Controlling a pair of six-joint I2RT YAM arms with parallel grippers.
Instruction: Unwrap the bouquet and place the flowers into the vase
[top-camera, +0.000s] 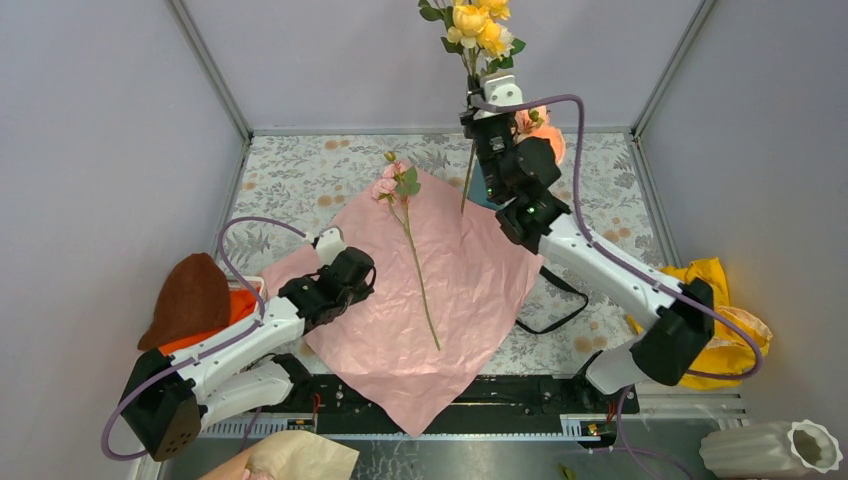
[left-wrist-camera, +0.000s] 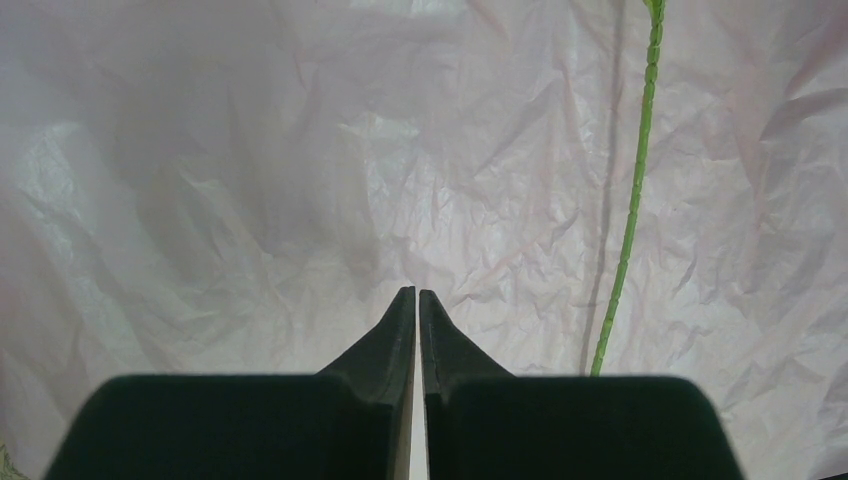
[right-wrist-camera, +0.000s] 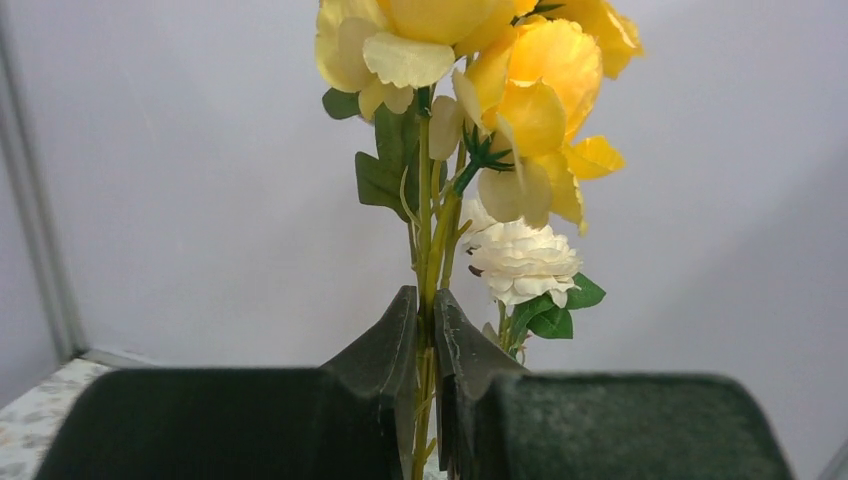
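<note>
The bouquet is unwrapped: its paper (top-camera: 430, 300) lies flat, pink side up, with one pink-bloomed stem (top-camera: 418, 270) on it. My left gripper (top-camera: 360, 285) rests shut and empty at the paper's left edge; in the left wrist view its tips (left-wrist-camera: 417, 292) hover over crinkled paper (left-wrist-camera: 250, 200), the green stem (left-wrist-camera: 630, 210) to the right. My right gripper (top-camera: 474, 105) is shut on the stems of the yellow flowers (top-camera: 478, 22), held upright at the back. In the right wrist view its jaws (right-wrist-camera: 425, 295) pinch stems below yellow blooms (right-wrist-camera: 530, 80) and a cream one (right-wrist-camera: 520, 262). The vase (top-camera: 483, 188) shows only a teal sliver beneath the right arm, peach blooms (top-camera: 540, 125) beside it.
A black ribbon (top-camera: 560, 312) lies right of the paper. A brown and orange object (top-camera: 190, 295) sits at the left wall, a yellow cloth (top-camera: 715, 290) at the right. A white ribbed vase (top-camera: 770, 450) lies at the front right. Grey walls enclose the table.
</note>
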